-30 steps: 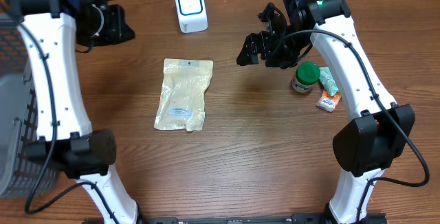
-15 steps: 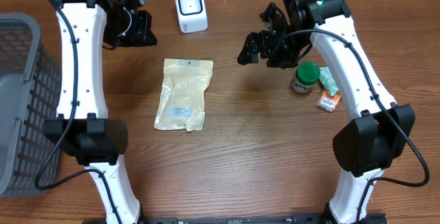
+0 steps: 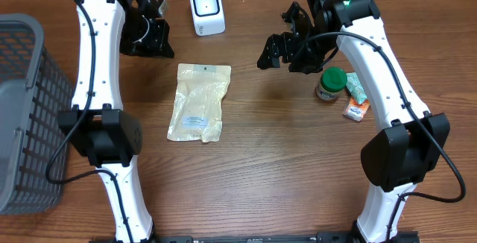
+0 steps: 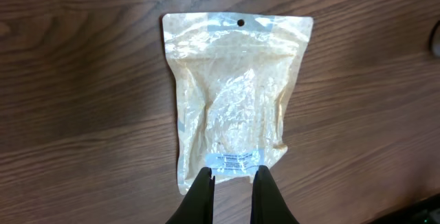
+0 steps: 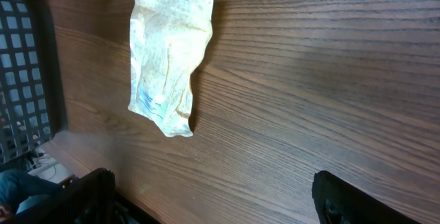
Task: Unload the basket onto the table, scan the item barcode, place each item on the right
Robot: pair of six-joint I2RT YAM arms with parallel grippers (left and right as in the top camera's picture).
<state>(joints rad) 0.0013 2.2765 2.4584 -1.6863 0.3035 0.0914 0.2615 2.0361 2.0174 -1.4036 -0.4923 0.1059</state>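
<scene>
so, the pouch (image 3: 199, 103) lies flat on the table (image 3: 283, 161), label side up, a little in front of the scanner (image 3: 206, 9), with nothing touching it. the left gripper (image 4: 232, 176) hovers just left of the scanner, jaws closed on nothing. the right gripper (image 5: 211, 176), off to the scanner's right, is spread wide and empty. likely trouble: a thin, slack film bag lying flat gives fingers little to pinch, so it may slip or fold. its crinkled plastic could also hide the small label (image 4: 234, 159) from the scanner.
</scene>
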